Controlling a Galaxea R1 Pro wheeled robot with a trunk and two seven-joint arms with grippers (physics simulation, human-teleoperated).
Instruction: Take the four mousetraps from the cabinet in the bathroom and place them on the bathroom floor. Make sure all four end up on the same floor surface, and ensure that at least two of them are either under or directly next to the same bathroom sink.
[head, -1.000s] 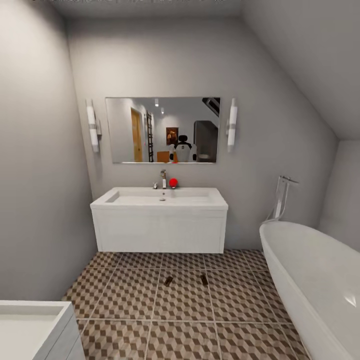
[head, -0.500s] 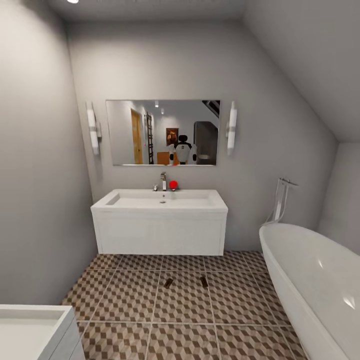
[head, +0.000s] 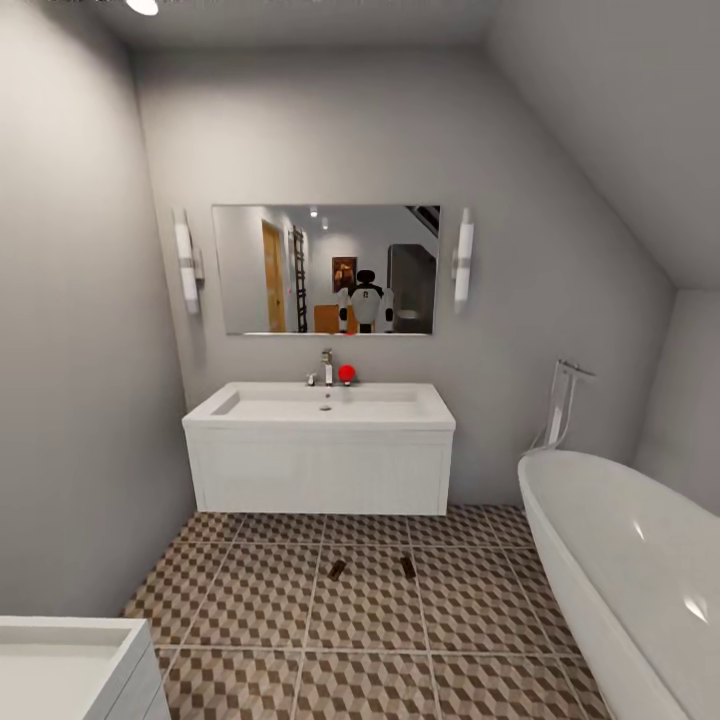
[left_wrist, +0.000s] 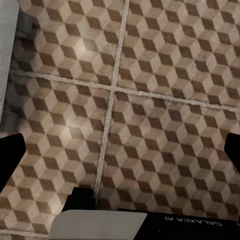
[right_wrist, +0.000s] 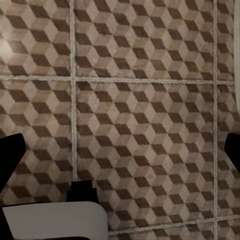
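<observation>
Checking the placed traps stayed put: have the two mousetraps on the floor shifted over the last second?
No. Both mousetraps sit on the same tile spots before the sink; only the camera shifted.

A home bathroom: sink (head: 320, 405), mirror (head: 325, 269), bathtub (head: 620, 560), patterned tile floor (head: 370, 610).

Left gripper (left_wrist: 120, 150): jaws spread wide, dark fingertips (left_wrist: 11, 152) at opposite edges of its wrist view, nothing between them. Right gripper (right_wrist: 120, 152): likewise spread wide and empty, pointing downward.
</observation>
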